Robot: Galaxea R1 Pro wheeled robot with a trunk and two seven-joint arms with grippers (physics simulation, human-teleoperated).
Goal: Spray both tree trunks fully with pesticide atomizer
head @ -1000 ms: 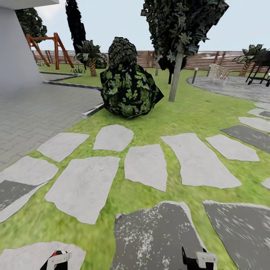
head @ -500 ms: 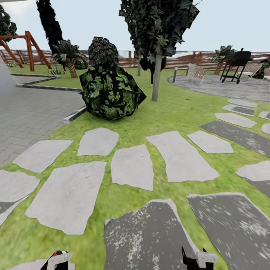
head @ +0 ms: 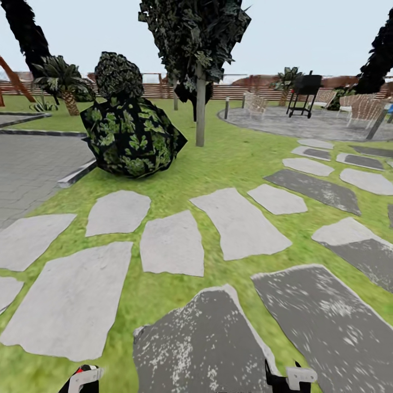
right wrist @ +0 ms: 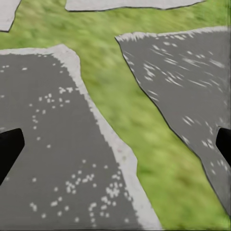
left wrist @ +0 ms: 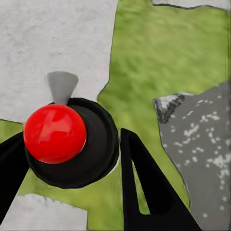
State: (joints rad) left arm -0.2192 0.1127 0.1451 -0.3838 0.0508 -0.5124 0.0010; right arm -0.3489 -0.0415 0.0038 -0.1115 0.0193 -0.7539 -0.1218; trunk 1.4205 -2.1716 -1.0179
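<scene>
The pesticide atomizer point(left wrist: 72, 144), a round black body with a red ball top and a grey nozzle, sits between the black fingers point(left wrist: 144, 187) of my left gripper point(left wrist: 70, 151), which is shut on it above grass and stepping stones. In the head view the left gripper point(head: 83, 379) shows at the bottom edge. My right gripper point(right wrist: 118, 142) is open, its tips wide apart over a dark stone, and it shows low in the head view point(head: 289, 377). A tree with a straight bare grey trunk point(head: 200, 112) stands ahead on the lawn.
Pale and dark stepping stones point(head: 240, 221) cross the grass. A big dark leafy bush point(head: 131, 136) sits ahead left beside a paved area point(head: 33, 169). A round patio with chairs and a black grill point(head: 303, 93) lies far right. A slatted fence point(head: 234, 90) closes the back.
The whole head picture has shifted left, so the camera has turned right: the swing frame has mostly left the view, and the grill and patio have come further in. Both grippers keep their places.
</scene>
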